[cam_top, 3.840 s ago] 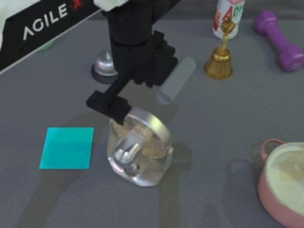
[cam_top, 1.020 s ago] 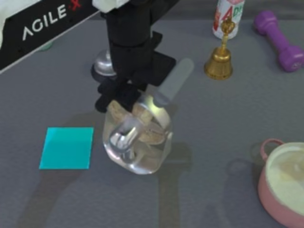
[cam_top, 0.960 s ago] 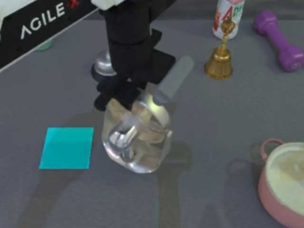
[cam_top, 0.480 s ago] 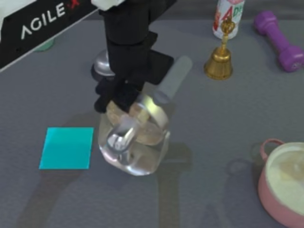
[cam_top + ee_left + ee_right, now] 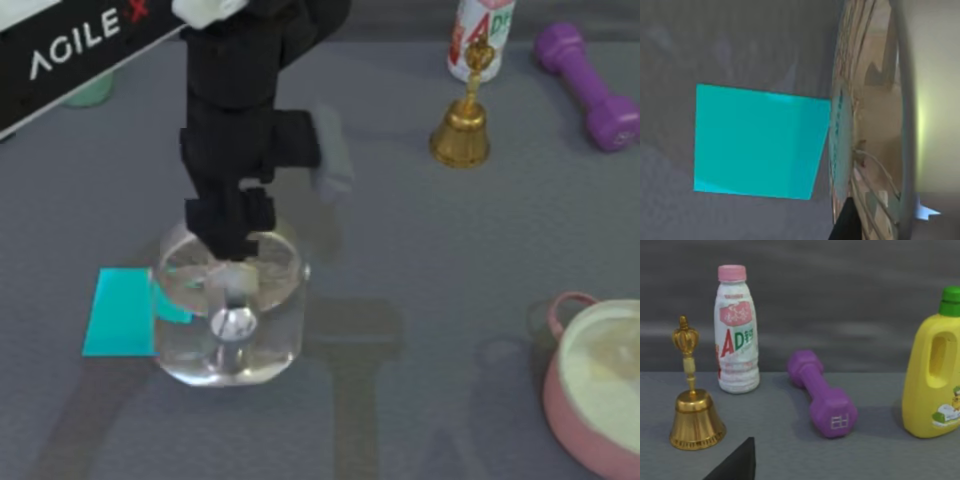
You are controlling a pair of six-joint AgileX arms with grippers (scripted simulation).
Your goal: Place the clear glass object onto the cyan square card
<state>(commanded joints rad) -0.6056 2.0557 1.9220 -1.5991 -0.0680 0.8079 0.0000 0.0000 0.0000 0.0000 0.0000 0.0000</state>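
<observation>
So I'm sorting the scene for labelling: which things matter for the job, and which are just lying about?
In the job:
the clear glass object, held by the left gripper
the cyan square card, partly overlapped by it

Lying about:
gold bell
milk bottle
purple dumbbell
pink pot
yellow jug

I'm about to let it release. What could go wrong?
The jar covers only the right edge of the card, so releasing now would likely leave it mostly on the table. The left tool grips just its rim, so the jar could tilt or slip while moving.
</observation>
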